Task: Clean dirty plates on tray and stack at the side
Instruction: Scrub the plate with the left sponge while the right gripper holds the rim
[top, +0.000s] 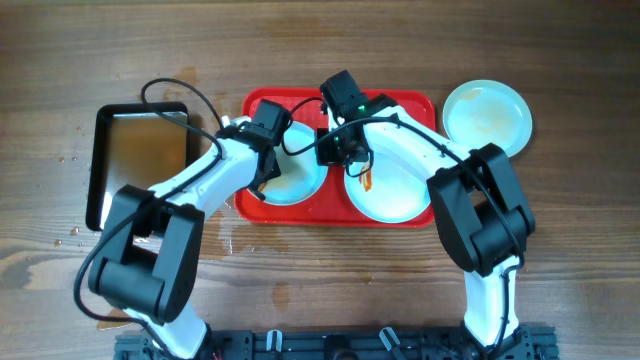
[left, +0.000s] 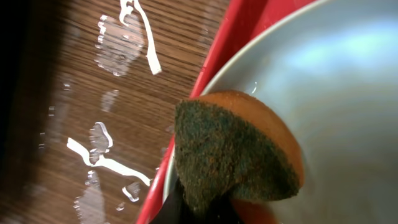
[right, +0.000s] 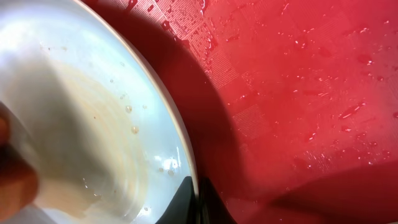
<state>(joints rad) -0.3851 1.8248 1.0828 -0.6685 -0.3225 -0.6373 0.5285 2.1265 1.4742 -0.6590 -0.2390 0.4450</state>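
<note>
The red tray (top: 410, 103) holds two white plates. My left gripper (top: 268, 160) is shut on an orange sponge with a green scouring face (left: 230, 155), pressed on the left plate (top: 300, 180) near its rim (left: 336, 93). My right gripper (top: 342, 152) is shut on that plate's right rim (right: 198, 199); the plate (right: 81, 106) looks wet with faint residue. The right plate (top: 395, 195) has an orange-red smear at its left edge. A third plate (top: 487, 115) lies on the table right of the tray.
A black-rimmed metal pan (top: 140, 160) sits left of the tray. Water streaks lie on the wooden table (left: 112, 162) by the tray's left edge (left: 230, 37). The tray floor (right: 298, 93) is wet with droplets.
</note>
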